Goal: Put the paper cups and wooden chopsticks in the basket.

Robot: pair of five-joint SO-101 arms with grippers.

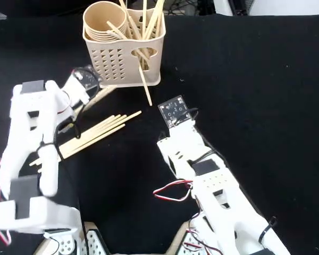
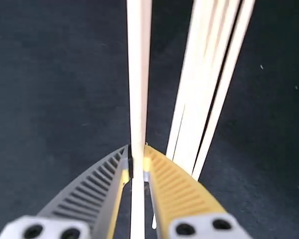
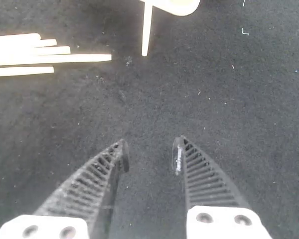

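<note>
- Worked on a black surface (image 1: pixel 266 79);
- Pinched one chopstick (image 2: pixel 138 74) in the left claw (image 2: pixel 137 160); held the right claw (image 3: pixel 150 152) spread;
- Needed tipping upright over the basket (image 1: pixel 117 64).

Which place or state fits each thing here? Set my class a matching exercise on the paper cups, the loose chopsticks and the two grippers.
Things:
1. stacked tan paper cups
2. left gripper
3. right gripper
4. loose bundle of pale wooden chopsticks

Places or states:
A. open above bare black cloth
B. lying flat on the cloth
C. inside the beige perforated plastic basket
D. shut on a single wooden chopstick

Pairs: 1-C, 2-D, 3-A, 4-B
</note>
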